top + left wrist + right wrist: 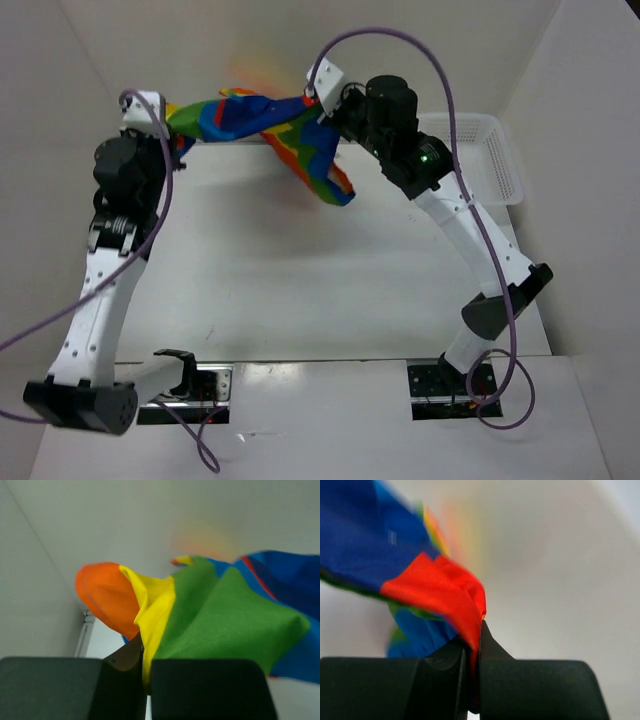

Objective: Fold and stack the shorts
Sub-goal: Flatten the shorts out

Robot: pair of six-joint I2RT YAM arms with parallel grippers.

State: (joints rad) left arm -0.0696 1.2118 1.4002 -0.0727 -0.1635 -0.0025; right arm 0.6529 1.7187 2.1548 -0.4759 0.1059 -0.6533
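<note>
Top external view, upper middle: the shorts (262, 125) hang stretched above the table (300, 290) between my pincers. My left pincer (146, 667) is clamped on the yellow-green edge, my right pincer (473, 652) on a red edge. Light, limp cloth, I judge; corners should grip best.

One pair of shorts (270, 130) is being counted, and only one, with five stripe colours being shown: red, orange, yellow, green, blue. Two arms are being tallied, the left arm (100, 290) and the right arm (480, 240), and with them two claws, the left claw (145, 667) and the right claw (473, 650). One white mesh basket (490, 150) is being logged, one surface (300, 270), and two purple cables (437, 62).
</note>
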